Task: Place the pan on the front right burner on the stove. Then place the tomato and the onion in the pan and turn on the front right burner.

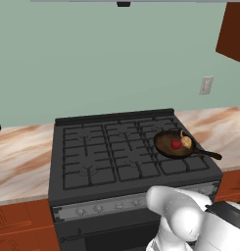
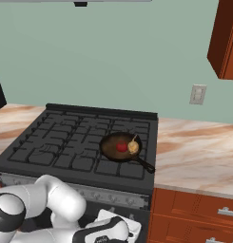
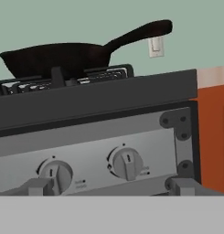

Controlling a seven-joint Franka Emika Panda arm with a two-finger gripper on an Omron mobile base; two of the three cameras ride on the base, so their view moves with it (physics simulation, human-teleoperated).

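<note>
Silver knob strip (image 3: 86, 151) nearest; stove (image 1: 92, 152) between marble counters (image 2: 199, 152).

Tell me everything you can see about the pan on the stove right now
The pan is a round, shallow, dark brown skillet with a long thin black handle pointing out to the right over the stove's edge. It sits flat on the front right burner grate. Inside it lie the tomato and the onion, side by side and seemingly touching. From the hand view it appears as a low dark shape with its handle angled upward.
</note>
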